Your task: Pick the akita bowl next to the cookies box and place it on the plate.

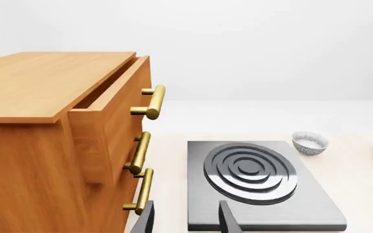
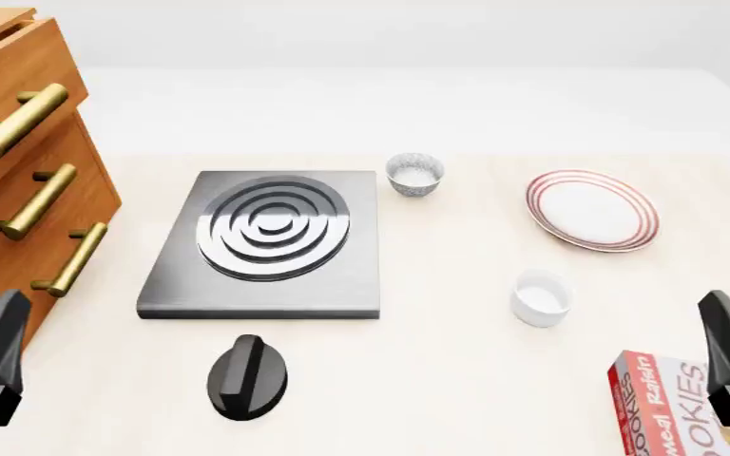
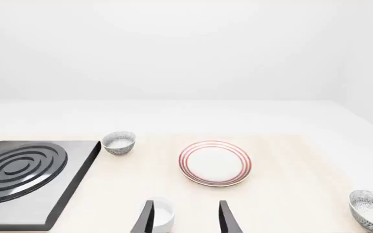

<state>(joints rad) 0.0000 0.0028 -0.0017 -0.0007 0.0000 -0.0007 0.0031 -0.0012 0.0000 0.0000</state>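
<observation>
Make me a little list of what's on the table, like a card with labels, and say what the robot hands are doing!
plate: plate, white with red rings, far right, nothing on it
bowl by stove: akita bowl, speckled, beside the stove's far right corner
second bowl: akita bowl, seen only in the right wrist view, right of the plate
cup: white cup, plain, in front of the plate
cookies box: cookies box, near right corner
stove: stove, with knob in front
drawers: wooden cabinet, top drawer open
left gripper: open, holding nothing
right gripper: open, holding nothing
</observation>
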